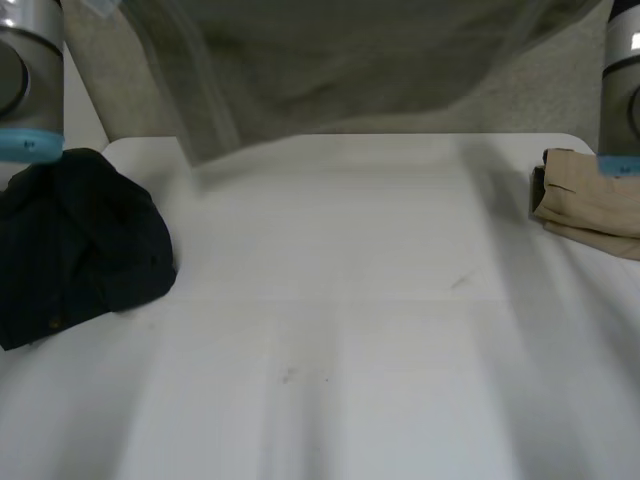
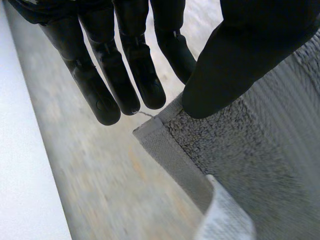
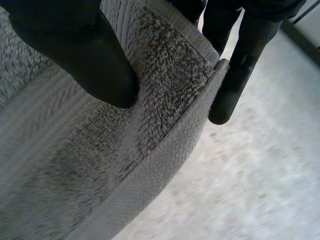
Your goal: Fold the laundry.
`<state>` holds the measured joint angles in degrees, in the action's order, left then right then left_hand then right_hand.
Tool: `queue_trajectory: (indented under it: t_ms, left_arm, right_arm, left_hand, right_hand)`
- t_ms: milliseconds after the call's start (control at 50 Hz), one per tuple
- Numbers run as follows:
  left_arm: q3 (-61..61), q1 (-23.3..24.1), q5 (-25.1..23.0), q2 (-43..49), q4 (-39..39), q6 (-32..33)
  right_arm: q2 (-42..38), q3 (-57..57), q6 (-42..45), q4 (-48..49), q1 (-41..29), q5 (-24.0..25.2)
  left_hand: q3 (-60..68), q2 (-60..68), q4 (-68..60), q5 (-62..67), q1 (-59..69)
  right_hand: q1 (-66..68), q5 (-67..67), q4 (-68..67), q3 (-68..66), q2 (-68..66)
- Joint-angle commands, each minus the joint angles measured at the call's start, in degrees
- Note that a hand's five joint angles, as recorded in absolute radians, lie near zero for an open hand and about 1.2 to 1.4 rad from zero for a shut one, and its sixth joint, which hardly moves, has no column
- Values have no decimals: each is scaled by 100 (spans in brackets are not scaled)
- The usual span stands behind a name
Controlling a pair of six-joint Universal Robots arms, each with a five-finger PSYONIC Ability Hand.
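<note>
My head camera sits between and behind my arms, looking down across the white tabletop [image 1: 330, 330]. Each wrist camera looks along its own palm from very close: my left robot hand [image 2: 240, 55], my right robot hand [image 3: 75, 50]. All three views share the grey terry towel [image 1: 330, 60].

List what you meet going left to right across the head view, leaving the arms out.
dark crumpled garment on the table → grey towel hanging above the table's far edge → tan folded cloth on the table
</note>
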<state>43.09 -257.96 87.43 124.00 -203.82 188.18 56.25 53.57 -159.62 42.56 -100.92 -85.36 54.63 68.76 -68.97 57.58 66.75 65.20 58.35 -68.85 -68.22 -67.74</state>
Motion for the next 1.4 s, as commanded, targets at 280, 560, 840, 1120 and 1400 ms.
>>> queue_trajectory:
  t_ms: [280, 560, 840, 1120, 1400]
  left_arm:
    - [3740, 53, -1105, -288, 1273, 1080]
    - [5851, -676, -1281, -2397, 5324, 3514]
    - [4746, -510, -1502, -1617, 4749, 3588]
    - [1786, 325, -492, 868, 2102, 2319]
    - [-380, 528, -148, 2568, 2092, 2347]
  right_arm:
    - [-1230, 918, 791, -2910, 11, 749]
    - [1089, 3430, 3796, -7058, 670, 486]
    - [574, 2899, 3283, -5673, 610, 557]
    - [-1141, 1034, 2287, -3844, 38, -367]
    - [-2522, -602, 2217, -2886, -279, -1025]
  left_hand:
    - [2537, 1124, -1103, 1242, 1325]
    - [2537, 1124, -1103, 1242, 1325]
    - [2537, 1124, -1103, 1242, 1325]
    - [2537, 1124, -1103, 1242, 1325]
    - [-4463, -5876, 5897, -5758, -5675]
  right_hand:
    - [1480, 1165, -1115, -1178, -1226]
    - [1480, 1165, -1115, -1178, -1226]
    - [1480, 1165, -1115, -1178, -1226]
    - [1480, 1165, -1115, -1178, -1226]
    - [-5520, -5835, 5885, 5822, 5774]
